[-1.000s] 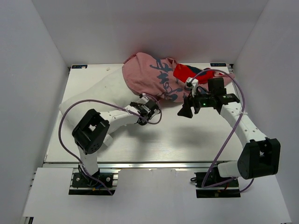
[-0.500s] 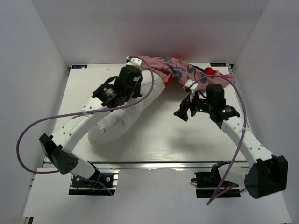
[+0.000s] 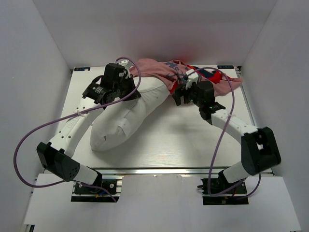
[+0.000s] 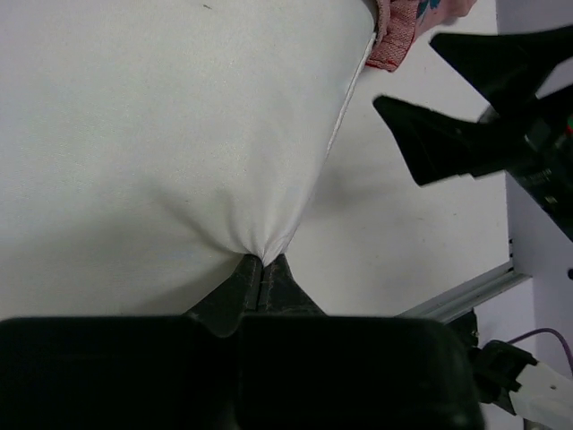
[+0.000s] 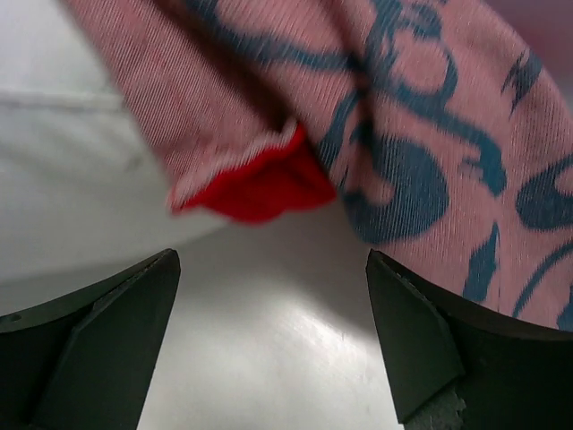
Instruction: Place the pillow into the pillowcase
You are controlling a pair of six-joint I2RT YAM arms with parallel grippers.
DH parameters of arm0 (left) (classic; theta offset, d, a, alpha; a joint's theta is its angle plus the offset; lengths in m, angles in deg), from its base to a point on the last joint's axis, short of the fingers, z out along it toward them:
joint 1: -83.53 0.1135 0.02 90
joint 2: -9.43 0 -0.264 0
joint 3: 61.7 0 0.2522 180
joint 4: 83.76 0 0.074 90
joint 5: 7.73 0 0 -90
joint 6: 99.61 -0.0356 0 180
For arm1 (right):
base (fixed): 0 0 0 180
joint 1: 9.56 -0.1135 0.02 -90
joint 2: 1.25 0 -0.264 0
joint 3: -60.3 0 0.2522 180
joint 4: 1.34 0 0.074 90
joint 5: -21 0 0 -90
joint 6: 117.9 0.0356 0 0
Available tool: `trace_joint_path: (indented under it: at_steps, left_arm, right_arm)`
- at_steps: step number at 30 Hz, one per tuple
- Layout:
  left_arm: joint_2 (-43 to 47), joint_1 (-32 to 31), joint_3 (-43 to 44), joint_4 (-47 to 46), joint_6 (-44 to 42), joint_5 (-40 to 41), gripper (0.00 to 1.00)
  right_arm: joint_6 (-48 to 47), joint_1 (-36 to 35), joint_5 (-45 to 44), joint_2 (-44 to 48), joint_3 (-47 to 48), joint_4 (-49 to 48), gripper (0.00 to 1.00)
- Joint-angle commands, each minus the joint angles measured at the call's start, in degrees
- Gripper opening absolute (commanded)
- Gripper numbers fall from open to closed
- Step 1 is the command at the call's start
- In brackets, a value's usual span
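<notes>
Left pincer clamped on pinch of pillow fabric, arm now stretched toward far tabletop edge. Pillow lies diagonal, far end meeting pillowcase opening. Right pincer, newly widened and empty, nears opening's red edge. Insertion barely begun.

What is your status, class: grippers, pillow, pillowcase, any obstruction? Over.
Left gripper shut on pillow fabric. Right gripper open, at pillowcase hem, not gripping. Pillow mostly outside pillowcase. No obstruction seen.
</notes>
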Motion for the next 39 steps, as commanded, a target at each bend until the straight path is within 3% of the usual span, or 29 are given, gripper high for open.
trace_joint_path:
  at_steps: [1,10,16,17,19,20,23,28,33,39]
  left_arm:
    - [3.25,1.53,1.11,-6.08,2.74,-6.04,0.00]
    - [2.81,3.56,3.23,-7.66,4.67,-10.43,0.00]
    - [2.01,4.96,3.58,-7.48,4.32,-12.63,0.00]
    - [1.93,5.14,3.66,-7.31,4.15,-12.81,0.00]
    - [1.75,5.93,3.67,-7.31,3.80,-13.25,0.00]
    - [1.75,6.10,3.75,-7.05,3.62,-13.33,0.00]
    - [1.31,6.37,3.49,-7.22,2.83,-13.95,0.00]
    - [1.05,6.46,1.21,-9.41,2.83,-16.76,0.00]
    - [0.26,6.46,3.66,-9.07,2.56,-18.78,0.00]
    - [1.39,6.46,6.04,-7.48,2.21,-19.22,0.00]
  right_arm:
    - [4.85,-1.19,-3.76,-5.07,7.93,-7.12,0.89]
    - [8.82,-3.31,-3.05,-12.20,14.11,-4.30,0.85]
    - [6.88,-3.13,-3.31,-15.72,17.71,-3.34,0.53]
    - [6.80,-3.04,-2.88,-15.64,18.24,-2.99,0.39]
    - [6.53,-2.25,0.27,-14.24,18.77,-2.29,0.25]
    - [6.01,-2.25,3.77,-13.27,18.68,-2.02,0.13]
    - [3.73,-2.60,11.07,-9.23,17.72,-2.28,0.00]
    - [4.85,-6.90,15.40,-3.96,20.61,-0.27,0.00]
    - [8.28,-13.31,18.13,-2.02,30.80,5.18,0.00]
    - [15.75,-15.26,19.45,-4.47,43.63,10.71,0.00]
